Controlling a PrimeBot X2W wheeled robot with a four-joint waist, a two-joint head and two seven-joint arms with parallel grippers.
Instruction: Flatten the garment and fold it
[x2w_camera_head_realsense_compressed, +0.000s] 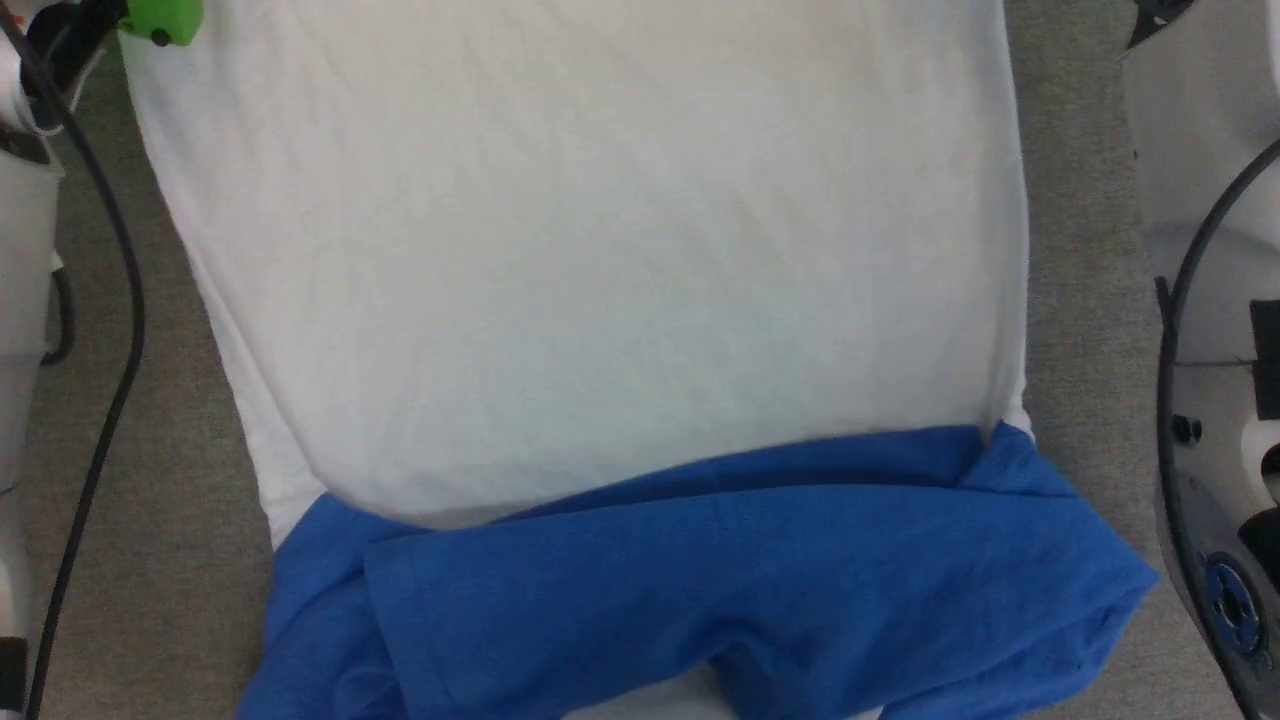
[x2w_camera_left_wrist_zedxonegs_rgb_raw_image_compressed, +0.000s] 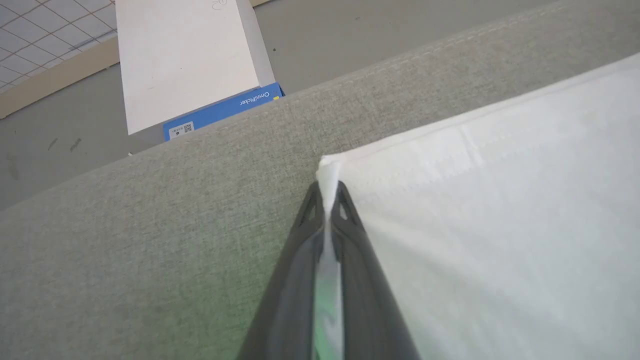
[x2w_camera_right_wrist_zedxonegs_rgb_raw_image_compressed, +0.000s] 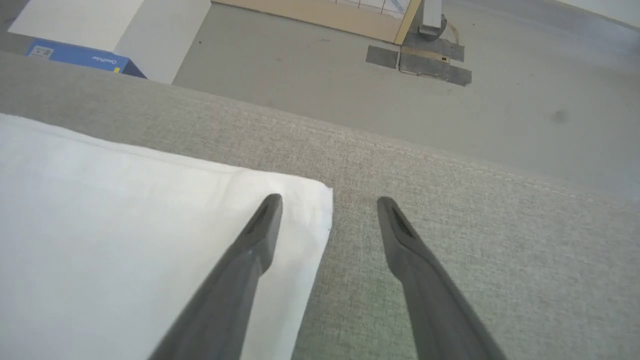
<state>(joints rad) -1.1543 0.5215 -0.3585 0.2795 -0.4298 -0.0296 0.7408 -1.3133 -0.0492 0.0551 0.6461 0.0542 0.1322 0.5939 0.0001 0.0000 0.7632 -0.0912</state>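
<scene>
Flattened, sleeves in; one hem corner gripped, the main fold not yet made.
The garment (x2w_camera_head_realsense_compressed: 600, 250) lies spread on the grey cushion (x2w_camera_head_realsense_compressed: 1075, 250), its white body smooth; blue sleeves (x2w_camera_head_realsense_compressed: 750, 560) are crossed over its shoulder end; at its hem, the left gripper (x2w_camera_left_wrist_zedxonegs_rgb_raw_image_compressed: 327, 200) is pinched on one corner; the right gripper (x2w_camera_right_wrist_zedxonegs_rgb_raw_image_compressed: 330, 202) gapes astride the other corner, holding nothing; folding hem towards shoulders seemingly remains.

1 garment (x2w_camera_head_realsense_compressed: 600, 250), 2 grippers (x2w_camera_left_wrist_zedxonegs_rgb_raw_image_compressed: 327, 192) (x2w_camera_right_wrist_zedxonegs_rgb_raw_image_compressed: 330, 200), 1 box (x2w_camera_left_wrist_zedxonegs_rgb_raw_image_compressed: 185, 55).
</scene>
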